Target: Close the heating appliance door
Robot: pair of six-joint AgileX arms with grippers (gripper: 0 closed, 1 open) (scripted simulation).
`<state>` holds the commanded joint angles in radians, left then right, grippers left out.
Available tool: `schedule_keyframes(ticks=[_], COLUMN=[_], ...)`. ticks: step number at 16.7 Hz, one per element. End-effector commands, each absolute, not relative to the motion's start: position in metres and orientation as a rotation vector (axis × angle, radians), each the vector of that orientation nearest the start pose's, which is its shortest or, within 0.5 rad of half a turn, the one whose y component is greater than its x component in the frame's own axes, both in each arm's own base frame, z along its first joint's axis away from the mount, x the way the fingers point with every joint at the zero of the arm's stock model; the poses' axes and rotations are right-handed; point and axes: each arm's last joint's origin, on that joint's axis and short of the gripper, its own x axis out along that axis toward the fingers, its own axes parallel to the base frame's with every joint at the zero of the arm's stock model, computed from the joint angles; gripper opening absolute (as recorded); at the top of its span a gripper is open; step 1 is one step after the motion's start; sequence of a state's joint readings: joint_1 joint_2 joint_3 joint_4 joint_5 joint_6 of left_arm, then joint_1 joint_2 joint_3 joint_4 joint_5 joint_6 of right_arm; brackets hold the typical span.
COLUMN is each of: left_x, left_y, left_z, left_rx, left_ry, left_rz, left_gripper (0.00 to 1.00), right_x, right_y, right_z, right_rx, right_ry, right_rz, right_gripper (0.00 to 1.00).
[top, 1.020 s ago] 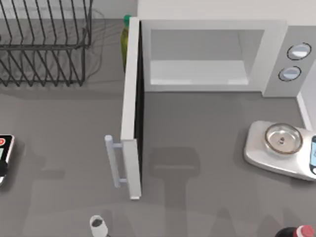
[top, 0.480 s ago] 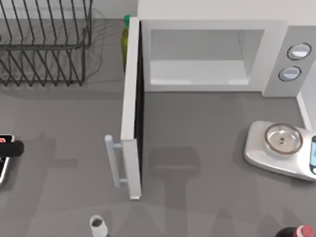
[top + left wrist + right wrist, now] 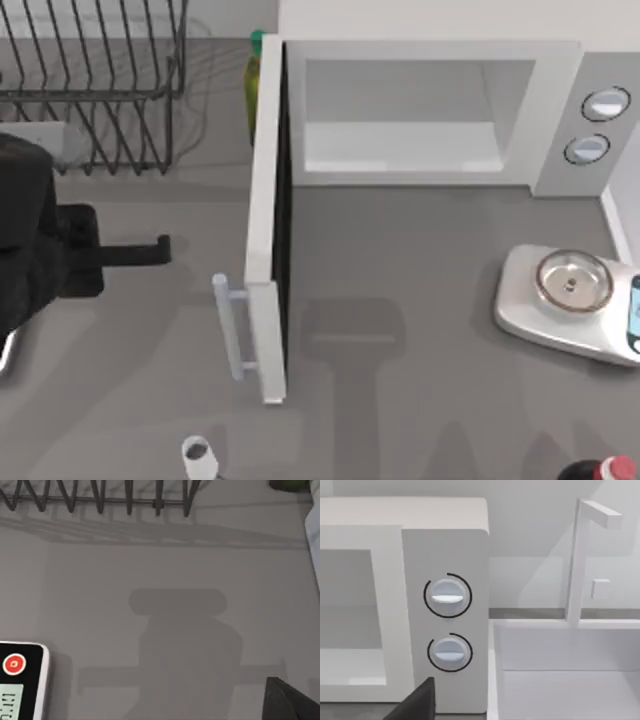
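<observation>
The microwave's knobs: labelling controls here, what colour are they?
Pale silver-grey knobs, each ringed by a thin black arc; the right wrist view shows them best.

On our grey table (image 3: 420, 300): microwave (image 3: 430, 60) far right, its door (image 3: 268, 230) swung open; dish rack (image 3: 95, 80) far left, scale (image 3: 565, 300) right, cup (image 3: 197, 455) near edge

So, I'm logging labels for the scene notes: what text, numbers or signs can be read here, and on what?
No readable words or numbers.
Black device at the table's left: a red round button sign; the marks on its pale display are too blurred to read.
Scale: the blue screen at its edge is unreadable.
Microwave: two knobs, no lettering.
Bottle: no legible label.
</observation>
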<state>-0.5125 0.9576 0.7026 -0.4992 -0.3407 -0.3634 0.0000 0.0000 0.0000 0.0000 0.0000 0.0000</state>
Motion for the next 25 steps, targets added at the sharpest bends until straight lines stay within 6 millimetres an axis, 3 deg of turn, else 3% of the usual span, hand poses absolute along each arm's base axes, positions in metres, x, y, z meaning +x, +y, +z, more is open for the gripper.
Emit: schedule_keyframes(ticks=[4, 10, 20, 25], left_x=[0.187, 0.188, 0.19, 0.187], left_y=[-0.109, -0.109, -0.112, -0.11], left_z=[0.244, 0.24, 0.156, 0.144], left_rx=[0.006, 0.006, 0.004, 0.008], left_ry=[0.783, 0.786, 0.78, 0.785], left_rz=[-0.02, -0.018, -0.02, -0.019], left_gripper=[0.0, 0.0, 0.0, 0.0], right_x=[0.106, 0.106, 0.106, 0.106], right_y=[-0.001, -0.001, -0.001, -0.001], right_z=[0.16, 0.16, 0.16, 0.16], right_rx=[0.0, 0.0, 0.0, 0.0], right_ry=[0.0, 0.0, 0.0, 0.0], right_rz=[0.0, 0.0, 0.0, 0.0], right_gripper=[1.0, 1.0, 1.0, 1.0])
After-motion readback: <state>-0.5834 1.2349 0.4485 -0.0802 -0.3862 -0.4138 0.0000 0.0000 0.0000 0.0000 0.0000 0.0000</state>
